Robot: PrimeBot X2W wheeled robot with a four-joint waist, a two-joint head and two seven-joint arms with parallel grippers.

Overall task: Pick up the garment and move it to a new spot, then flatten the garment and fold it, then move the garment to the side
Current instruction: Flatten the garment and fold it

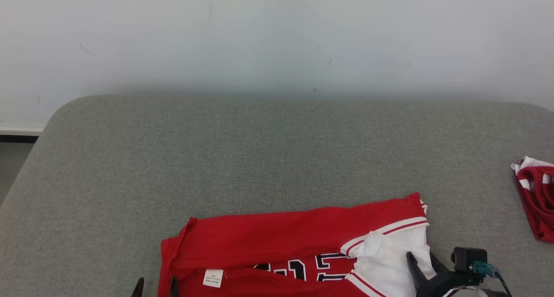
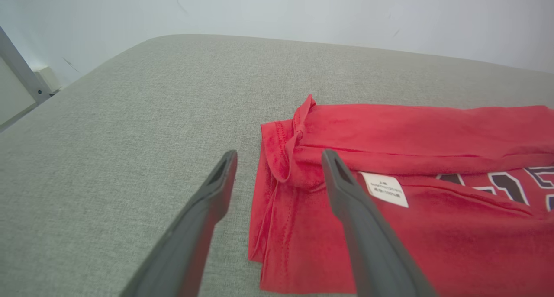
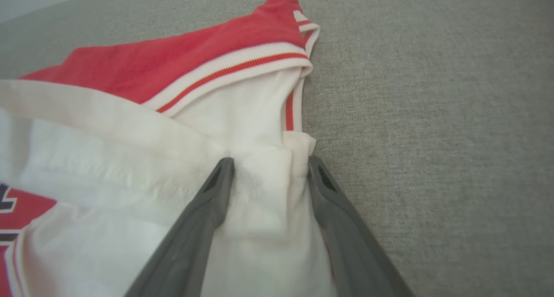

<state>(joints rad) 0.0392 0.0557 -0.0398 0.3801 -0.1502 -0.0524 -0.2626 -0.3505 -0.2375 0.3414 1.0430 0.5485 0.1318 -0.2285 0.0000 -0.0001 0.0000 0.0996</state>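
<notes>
1. The red jersey lies at the grey cushion's near edge, doubled lengthwise; moving and flattening look done.
2. The left gripper gapes astride its hem, and the right gripper is parted around the white sleeve.
3. Remaining: finish folding, shift aside.

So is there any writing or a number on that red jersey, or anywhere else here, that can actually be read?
"1": black, white-edged block print on the red jersey; it looks like this, and the characters beside it are cut off by the fold.
White care label on the jersey: small print, too blurred to read.
Another red and white garment at the right edge: no text visible.
</notes>
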